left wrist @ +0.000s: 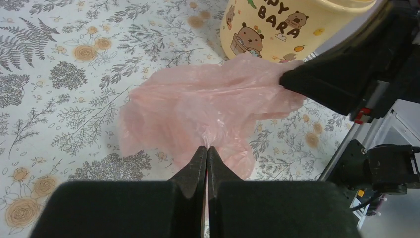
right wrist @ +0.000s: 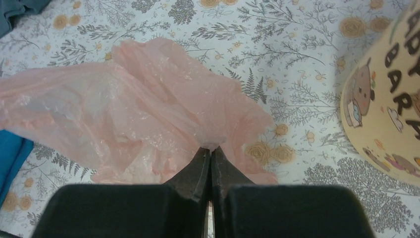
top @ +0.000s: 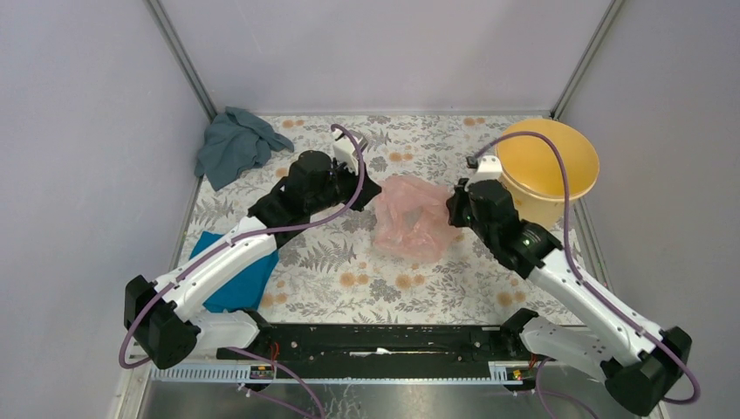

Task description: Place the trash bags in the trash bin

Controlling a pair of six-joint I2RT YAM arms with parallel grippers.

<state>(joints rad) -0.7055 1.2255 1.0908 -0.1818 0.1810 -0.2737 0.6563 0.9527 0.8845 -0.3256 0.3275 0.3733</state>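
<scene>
The pale-pink trash bag [top: 410,216] hangs stretched between my two grippers over the middle of the flowered table. My left gripper [top: 373,190] is shut on the bag's left edge; in the left wrist view its jaws [left wrist: 206,148] pinch the film [left wrist: 208,106]. My right gripper [top: 454,209] is shut on the bag's right edge; in the right wrist view its jaws [right wrist: 211,148] pinch the film [right wrist: 124,109]. The trash bin [top: 545,166], a yellow-orange bucket, stands upright and open at the back right, just beyond my right gripper. Its cream printed side shows in the left wrist view [left wrist: 277,29] and the right wrist view [right wrist: 386,114].
A grey-blue cloth [top: 234,144] lies crumpled in the back left corner. A bright blue cloth [top: 234,278] lies under my left arm at the front left. Grey walls close in the table on three sides.
</scene>
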